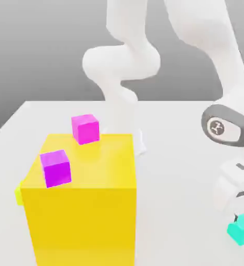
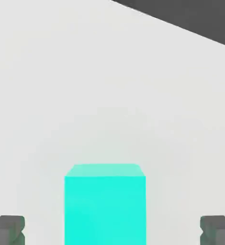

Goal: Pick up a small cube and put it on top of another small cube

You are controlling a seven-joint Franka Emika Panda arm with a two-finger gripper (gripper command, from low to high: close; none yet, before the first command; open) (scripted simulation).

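Nearest in the exterior view, low at that view's right, the small plain turquoise-cyan cube (image 1: 242,229) sits on the pale grey-white table (image 1: 181,171), directly beneath the white Panda arm's two-finger gripper (image 1: 237,208). In the hand view the cyan cube (image 2: 105,203) lies between the two dark grey fingertips (image 2: 8,229), which stand well apart on either side of it with clear gaps, so the jaws are spread and grasp nothing.

At the exterior view's left stands the big glossy yellow cube (image 1: 82,208), far larger than the others. On its top, near the front left edge, rests a small purple-violet cube (image 1: 55,167). Farther back, at the yellow cube's rear edge, is the small plain hot-pink magenta cube (image 1: 85,128), well apart from the cyan one.

Above the gripper, the arm's wrist carries a dark grey ring around a round white cap with a small mark (image 1: 216,126) too faint to read. Behind, the white arm links (image 1: 124,62) rise before a grey backdrop
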